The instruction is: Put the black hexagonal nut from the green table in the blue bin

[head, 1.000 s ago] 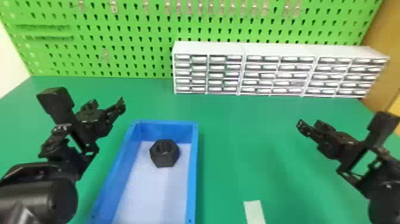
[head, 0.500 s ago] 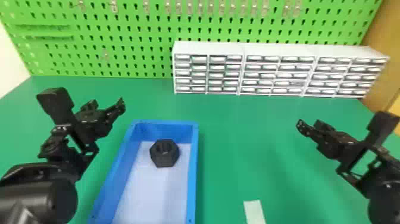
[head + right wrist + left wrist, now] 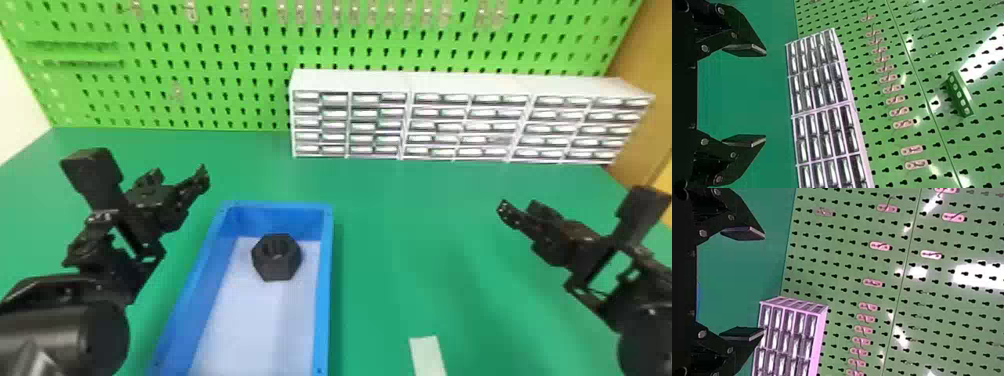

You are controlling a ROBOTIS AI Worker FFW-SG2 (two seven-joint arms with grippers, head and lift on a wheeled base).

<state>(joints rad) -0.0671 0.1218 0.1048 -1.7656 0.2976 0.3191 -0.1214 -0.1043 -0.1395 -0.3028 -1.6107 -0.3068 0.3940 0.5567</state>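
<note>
Nut (image 3: 276, 257) inside blue bin (image 3: 325, 295), placing seemingly done; both pincers (image 3: 764, 284) open, empty; next, likely just hold clear.

Blue bin (image 3: 325, 280): open top, room to drop in from above. Walls block sideways entry. Nut (image 3: 277, 267) takes up floor toward its far end; nearer floor has room. Right of bin: wide lane over the worktop (image 3: 410, 240), pale strip (image 3: 427, 357) at the near side, right hand (image 3: 521, 206) past it. Left hand (image 3: 179, 175) crowds bin's far left corner. Behind bin: gap, then pegboard (image 3: 215, 75); drawer cabinet (image 3: 450, 82) blocks far right.
</note>
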